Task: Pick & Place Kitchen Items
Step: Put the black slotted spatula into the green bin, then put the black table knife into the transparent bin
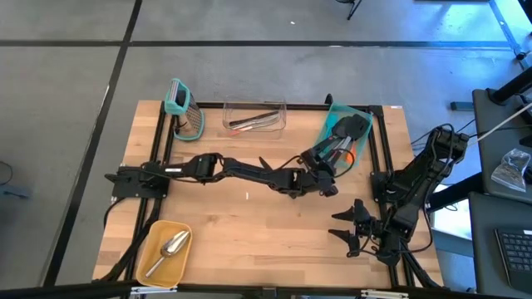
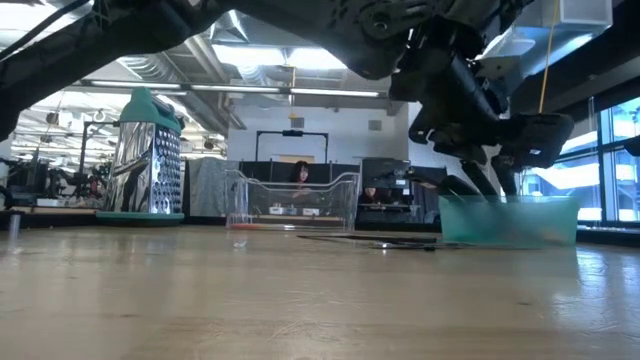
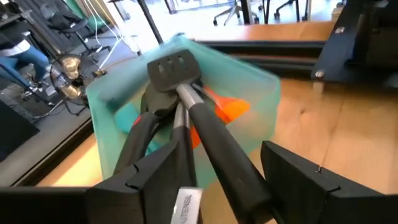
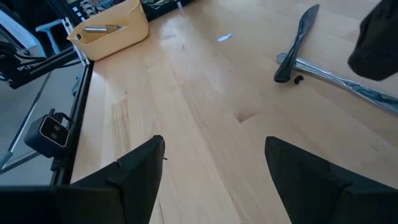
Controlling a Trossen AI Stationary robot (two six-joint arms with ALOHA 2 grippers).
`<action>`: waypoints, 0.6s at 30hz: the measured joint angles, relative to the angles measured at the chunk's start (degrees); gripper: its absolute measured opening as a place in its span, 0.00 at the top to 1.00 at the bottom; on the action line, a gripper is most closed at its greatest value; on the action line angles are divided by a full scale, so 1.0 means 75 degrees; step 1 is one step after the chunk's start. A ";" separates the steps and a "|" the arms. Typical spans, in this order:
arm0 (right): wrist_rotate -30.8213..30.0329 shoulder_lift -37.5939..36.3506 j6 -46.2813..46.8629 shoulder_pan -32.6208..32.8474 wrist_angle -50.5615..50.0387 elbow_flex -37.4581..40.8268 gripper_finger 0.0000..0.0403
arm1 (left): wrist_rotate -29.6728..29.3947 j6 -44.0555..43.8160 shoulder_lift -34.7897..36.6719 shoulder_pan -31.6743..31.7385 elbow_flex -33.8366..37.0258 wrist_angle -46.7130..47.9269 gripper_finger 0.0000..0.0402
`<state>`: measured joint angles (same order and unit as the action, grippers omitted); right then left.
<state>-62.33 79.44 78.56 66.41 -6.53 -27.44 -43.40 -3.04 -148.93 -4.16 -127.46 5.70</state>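
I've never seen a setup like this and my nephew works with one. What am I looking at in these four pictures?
Two robot arms work at a wooden table. One picture looks down from overhead, one sits level with the tabletop, and two come from cameras on the wrists. The left gripper is open beside a teal bin of utensils, holding nothing. The right gripper waits open near the table's edge. Also there: a grater, a clear bin, and a yellow bin with a metal scoop.
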 joint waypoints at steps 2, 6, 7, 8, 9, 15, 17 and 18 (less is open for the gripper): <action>0.0006 0.0000 0.0000 0.0000 0.0007 0.0000 0.31 | -0.0016 -0.0127 0.0082 0.0005 0.0000 0.0405 0.44; 0.0138 0.0000 -0.0087 0.0000 0.0016 0.0000 0.31 | -0.0051 -0.0488 0.0164 0.0009 0.0000 0.1034 0.44; 0.0146 0.0000 -0.0087 0.0000 0.0015 0.0000 0.31 | -0.0057 -0.0576 0.0165 0.0009 0.0000 0.1224 0.44; 0.0146 0.0000 -0.0087 0.0000 0.0018 0.0000 0.31 | -0.0058 -0.0651 0.0165 0.0005 0.0000 0.1438 0.44; 0.0146 0.0000 -0.0088 0.0000 0.0021 0.0000 0.31 | -0.0058 -0.0714 0.0165 -0.0010 0.0000 0.1653 0.44; 0.0202 0.0000 -0.0108 0.0000 0.0018 0.0000 0.31 | 0.0140 -0.0811 0.0165 -0.0151 0.0000 0.2256 0.45; 0.0204 0.0000 -0.0134 0.0000 0.0018 0.0000 0.31 | 0.0144 -0.0792 0.0165 -0.0239 0.0000 0.2373 0.45; 0.0201 0.0000 -0.0140 0.0000 0.0018 0.0000 0.31 | 0.0145 -0.0750 0.0196 -0.0291 0.0002 0.2441 0.46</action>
<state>-60.82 79.44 77.52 66.41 -6.39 -27.44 -42.31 -8.67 -147.46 -6.35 -127.45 24.01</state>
